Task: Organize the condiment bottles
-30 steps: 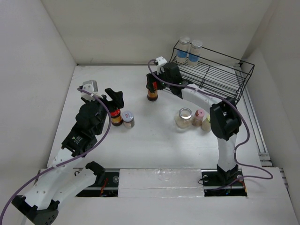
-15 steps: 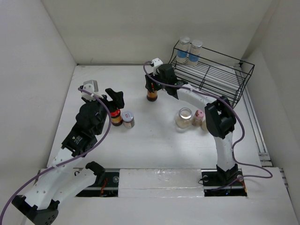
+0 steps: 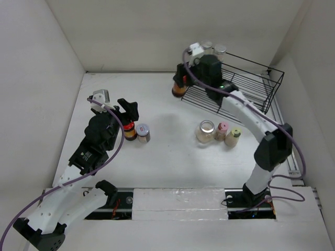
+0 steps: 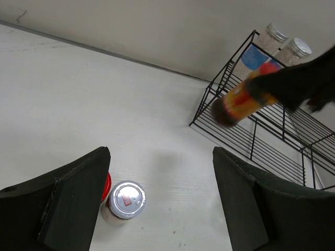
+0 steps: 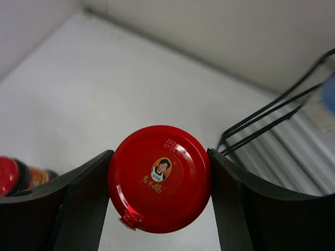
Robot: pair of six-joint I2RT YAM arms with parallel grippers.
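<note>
My right gripper (image 3: 180, 83) (image 5: 159, 180) is shut on a red-lidded dark amber bottle (image 3: 178, 89) (image 5: 159, 178) and holds it in the air by the left front corner of the black wire rack (image 3: 246, 83). The left wrist view shows that bottle (image 4: 238, 102) tilted. My left gripper (image 3: 128, 111) (image 4: 162, 204) hangs open above a second red-lidded bottle (image 3: 129, 130) (image 4: 106, 186) and a silver-lidded jar (image 3: 143, 133) (image 4: 124, 200). Nothing is between its fingers.
Two silver-lidded jars with blue labels (image 4: 272, 39) stand in the rack's back left corner, partly hidden by my right arm from above. A wide clear jar (image 3: 205, 130), a pink-capped bottle (image 3: 223, 129) and a yellow-green-capped one (image 3: 233, 137) stand together right of centre.
My right gripper closed on the red-lidded bottle, lifted it off the table and carried it back and right to the rack's corner. The left arm has not moved.
</note>
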